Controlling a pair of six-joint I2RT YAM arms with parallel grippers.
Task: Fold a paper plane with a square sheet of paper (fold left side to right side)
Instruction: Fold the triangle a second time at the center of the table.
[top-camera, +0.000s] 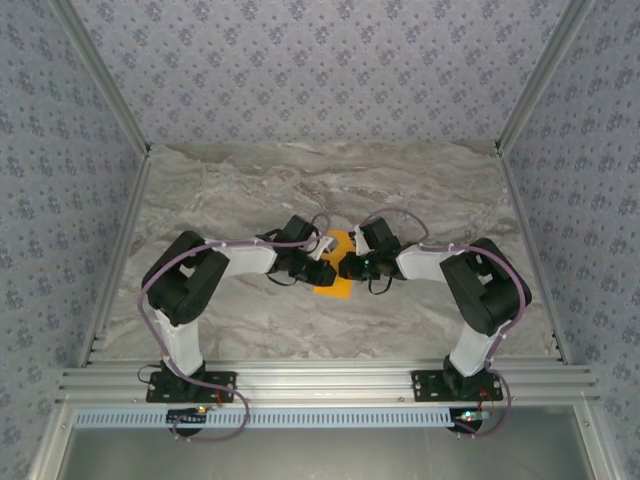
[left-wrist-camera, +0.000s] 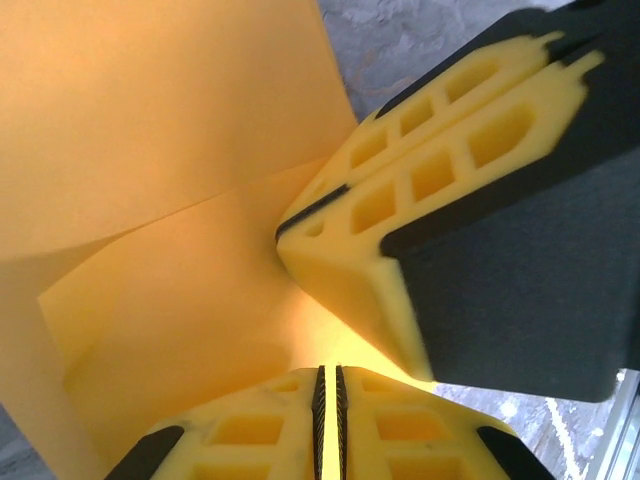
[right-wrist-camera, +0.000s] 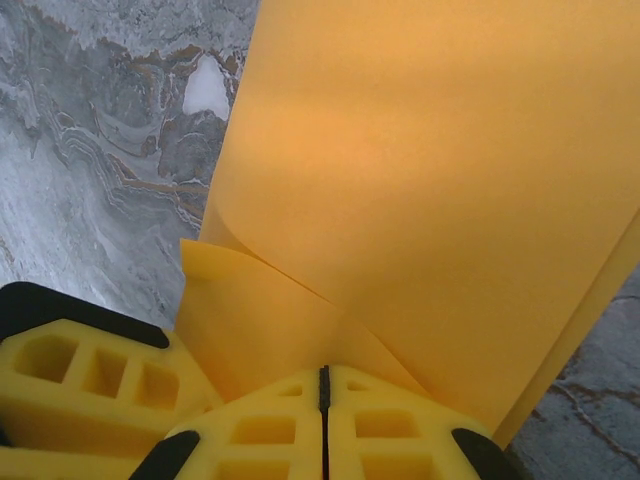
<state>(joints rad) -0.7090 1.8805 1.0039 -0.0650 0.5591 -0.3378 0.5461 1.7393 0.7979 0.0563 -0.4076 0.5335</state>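
Sheet of paper, square and orange-yellow, pinched from the right near the middle of the marble table.

From above, the left gripper comes in at the sheet's 9 o'clock and the right gripper at its 3 o'clock, the two nearly meeting over it; a free corner pokes out toward 6 o'clock. At the left wrist, the sheet curls up in a loose fold, and the left gripper has its pads parted over a thin yellow strip of it, with the right gripper biting the fold at 2 o'clock. At the right wrist, the right gripper is clamped tight on the sheet.
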